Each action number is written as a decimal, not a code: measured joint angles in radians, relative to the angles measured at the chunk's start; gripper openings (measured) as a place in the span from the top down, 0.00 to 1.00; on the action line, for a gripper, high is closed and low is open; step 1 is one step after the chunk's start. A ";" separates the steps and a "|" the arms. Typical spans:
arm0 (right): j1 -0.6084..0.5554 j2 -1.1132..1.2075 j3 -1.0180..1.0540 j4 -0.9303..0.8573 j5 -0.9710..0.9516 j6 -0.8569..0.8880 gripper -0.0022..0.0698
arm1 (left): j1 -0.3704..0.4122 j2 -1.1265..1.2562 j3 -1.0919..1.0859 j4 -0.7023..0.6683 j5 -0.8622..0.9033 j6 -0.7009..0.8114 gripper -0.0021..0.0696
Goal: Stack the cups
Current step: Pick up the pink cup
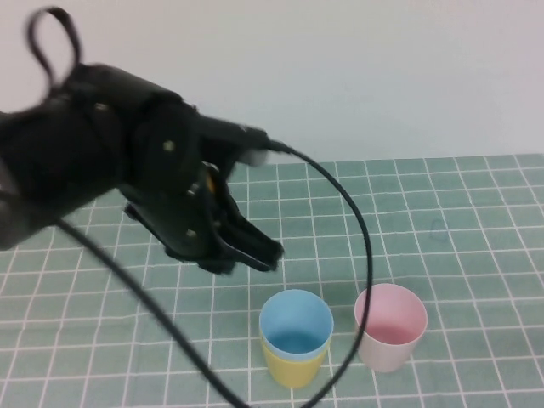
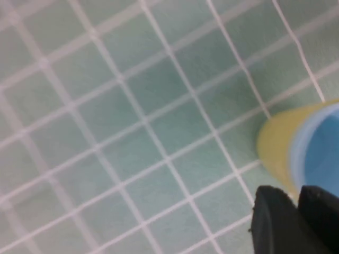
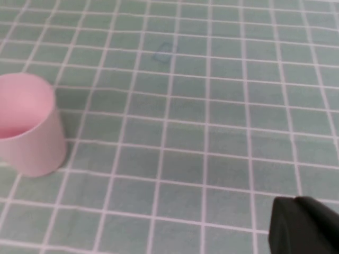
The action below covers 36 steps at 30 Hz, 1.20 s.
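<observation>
Left tool [image 1: 255, 246] hangs above-left of blue cup [image 1: 296, 323] nested in yellow cup [image 1: 293, 367].

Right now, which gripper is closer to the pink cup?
Left, in the high view. The left gripper hangs up-left of the pink cup, beyond the blue-in-yellow stack. The right gripper shows only in its wrist view.

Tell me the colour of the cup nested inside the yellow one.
Light blue cup, clearest in the high view, beside the left tool.
</observation>
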 joint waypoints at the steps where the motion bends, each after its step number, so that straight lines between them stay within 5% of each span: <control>1: 0.000 0.004 -0.015 0.025 0.024 -0.036 0.97 | 0.000 -0.021 0.000 0.025 0.000 -0.029 0.85; 7: 0.000 0.112 -0.198 0.154 0.185 -0.180 0.97 | 0.000 -0.230 0.069 0.108 -0.143 -0.137 0.97; 17: 0.008 0.441 -0.456 0.304 0.307 -0.278 0.97 | 0.000 -0.554 0.403 0.236 -0.359 -0.231 0.97; 24: 0.187 0.680 -0.495 0.315 0.270 -0.327 0.97 | 0.000 -0.612 0.550 0.359 -0.397 -0.355 0.97; 30: 0.313 0.818 -0.500 0.214 0.158 -0.221 0.96 | 0.000 -0.631 0.661 0.628 -0.441 -0.629 0.97; 36: 0.348 0.935 -0.590 0.214 0.154 -0.214 0.72 | 0.000 -0.640 0.696 0.729 -0.419 -0.759 0.97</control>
